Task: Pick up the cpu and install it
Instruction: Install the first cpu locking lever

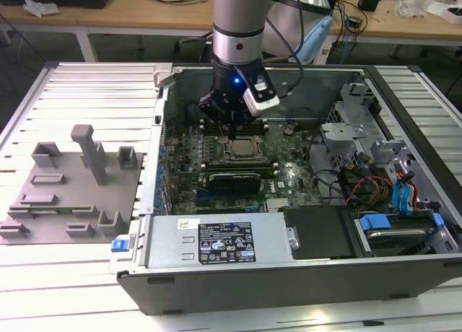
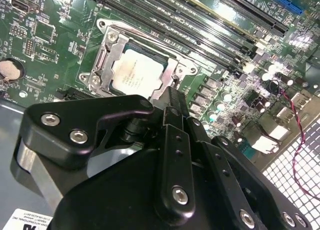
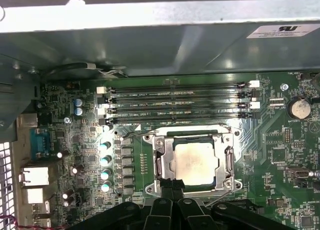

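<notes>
cpu (image 3: 196,162) – lies flat inside socket frame (image 3: 159,160), mid-motherboard (image 3: 280,200), beside memory slots (image 3: 175,102) | gripper (image 3: 172,184) – hovers over socket frame's edge, pinched closed, nothing held | progress – pickup and seating apparently done; locking unconfirmed

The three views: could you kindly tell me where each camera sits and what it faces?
Exterior view: off the arm, looking down into the open case at the arm and pincer.
First wrist view: on the wrist, facing the cpu; pincer links show.
Second wrist view: on the wrist, looking along the pincer.
Both wrist views share the cpu.
</notes>
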Motion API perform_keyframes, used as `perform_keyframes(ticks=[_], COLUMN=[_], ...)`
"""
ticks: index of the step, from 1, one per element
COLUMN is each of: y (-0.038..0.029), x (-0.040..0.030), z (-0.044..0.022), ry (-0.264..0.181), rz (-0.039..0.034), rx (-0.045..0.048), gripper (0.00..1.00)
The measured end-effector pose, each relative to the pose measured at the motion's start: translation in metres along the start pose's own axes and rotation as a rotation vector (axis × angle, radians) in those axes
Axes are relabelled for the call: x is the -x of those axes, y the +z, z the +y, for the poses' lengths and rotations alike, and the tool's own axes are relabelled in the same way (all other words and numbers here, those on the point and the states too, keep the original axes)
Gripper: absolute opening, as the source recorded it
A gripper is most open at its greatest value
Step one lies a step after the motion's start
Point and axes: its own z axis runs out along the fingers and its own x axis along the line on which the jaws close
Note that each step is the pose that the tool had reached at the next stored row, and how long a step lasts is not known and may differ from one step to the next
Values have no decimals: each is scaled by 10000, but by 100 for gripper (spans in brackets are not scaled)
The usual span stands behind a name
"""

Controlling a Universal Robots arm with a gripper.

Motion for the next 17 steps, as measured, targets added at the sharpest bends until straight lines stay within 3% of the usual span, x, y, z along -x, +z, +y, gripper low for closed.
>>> perform_keyframes(ticks=[17], y=[-1], x=[-57], z=[-3], ry=[0], rz=[0], rx=[0], gripper=[11])
